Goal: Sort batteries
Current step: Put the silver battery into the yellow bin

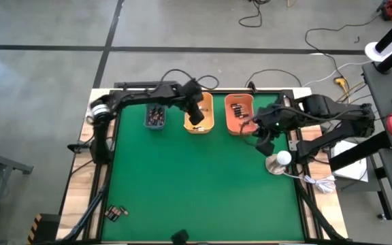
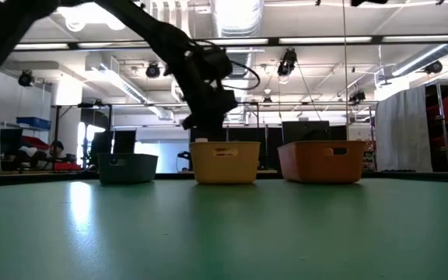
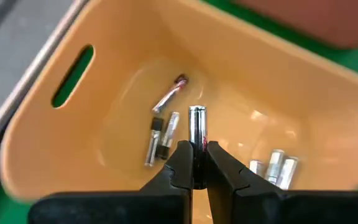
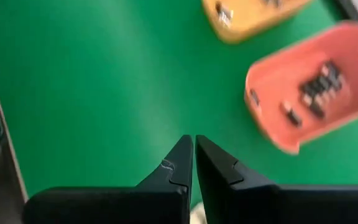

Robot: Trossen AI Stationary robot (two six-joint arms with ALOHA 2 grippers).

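Left gripper (image 3: 196, 151) above yellow bin (image 3: 36, 155), jaws pinching a silvery battery (image 3: 196, 124). Right gripper (image 4: 193, 151) near orange bin (image 4: 272, 124), jaws closed, empty. Risk: battery slipping sideways, landing outside the bin on the worktop (image 1: 196, 184).

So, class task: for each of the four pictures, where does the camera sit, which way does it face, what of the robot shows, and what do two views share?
High: overhead, facing down; both arms, green table.
Low: table height, facing level; one arm above the yellow-orange rectangular plastic bin.
Left wrist: looks into that bin; left gripper, fingers shut on a silvery cylindrical battery.
Right wrist: faces the table; right gripper shut, empty.
Shared: high and low show all three bins.
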